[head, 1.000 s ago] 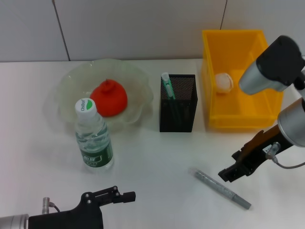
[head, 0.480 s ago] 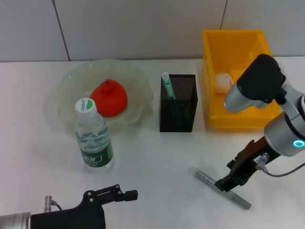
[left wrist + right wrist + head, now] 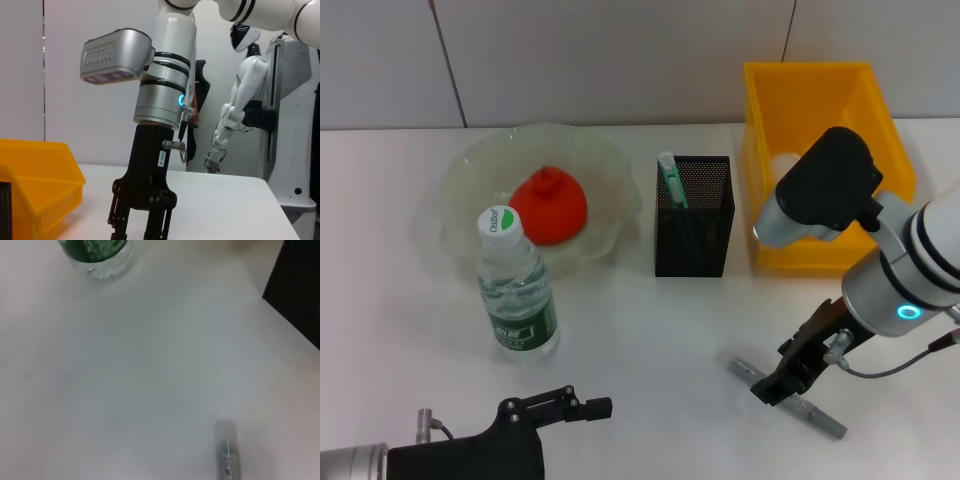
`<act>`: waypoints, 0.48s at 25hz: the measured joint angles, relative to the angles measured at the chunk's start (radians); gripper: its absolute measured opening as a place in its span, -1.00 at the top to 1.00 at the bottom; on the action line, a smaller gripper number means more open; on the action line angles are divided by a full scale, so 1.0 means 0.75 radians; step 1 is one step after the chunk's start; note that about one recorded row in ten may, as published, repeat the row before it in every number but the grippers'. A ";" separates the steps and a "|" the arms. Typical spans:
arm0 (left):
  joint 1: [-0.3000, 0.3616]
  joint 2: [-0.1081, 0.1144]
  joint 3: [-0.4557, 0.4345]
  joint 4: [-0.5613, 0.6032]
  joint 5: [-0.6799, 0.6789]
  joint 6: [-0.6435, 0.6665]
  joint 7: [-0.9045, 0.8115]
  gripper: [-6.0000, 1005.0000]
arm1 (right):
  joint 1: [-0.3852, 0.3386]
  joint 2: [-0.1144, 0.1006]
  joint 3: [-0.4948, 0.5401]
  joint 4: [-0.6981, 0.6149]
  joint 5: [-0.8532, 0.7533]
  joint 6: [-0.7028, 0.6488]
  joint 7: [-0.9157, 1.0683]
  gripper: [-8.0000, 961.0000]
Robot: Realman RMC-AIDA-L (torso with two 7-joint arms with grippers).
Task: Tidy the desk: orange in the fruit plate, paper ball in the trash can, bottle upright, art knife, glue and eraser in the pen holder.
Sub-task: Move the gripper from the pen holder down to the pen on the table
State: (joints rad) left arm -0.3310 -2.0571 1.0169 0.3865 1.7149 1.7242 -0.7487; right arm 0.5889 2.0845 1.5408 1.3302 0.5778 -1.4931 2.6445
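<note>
Bottle before plate (orange inside) — upright

Little can be read. The bottle carries small green lettering on its white cap, but the word is too small to make out; its green label bears pale print that stays illegible. In the left wrist view, a small white sticker on the black body of the right gripper holds a short code of digits, seemingly "103-4", though that reading is uncertain.
</note>
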 joint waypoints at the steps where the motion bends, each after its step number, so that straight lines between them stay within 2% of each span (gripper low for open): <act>1: 0.000 0.000 0.000 0.000 0.000 0.000 0.000 -0.61 | 0.000 0.000 -0.008 -0.001 -0.001 0.006 0.004 -0.31; 12: 0.000 0.002 0.002 0.000 0.000 0.003 -0.003 -0.61 | 0.004 0.000 -0.039 -0.003 -0.004 0.029 0.041 -0.31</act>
State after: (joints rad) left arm -0.3314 -2.0558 1.0186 0.3865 1.7150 1.7265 -0.7509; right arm 0.5920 2.0847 1.5118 1.3283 0.5751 -1.4710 2.6750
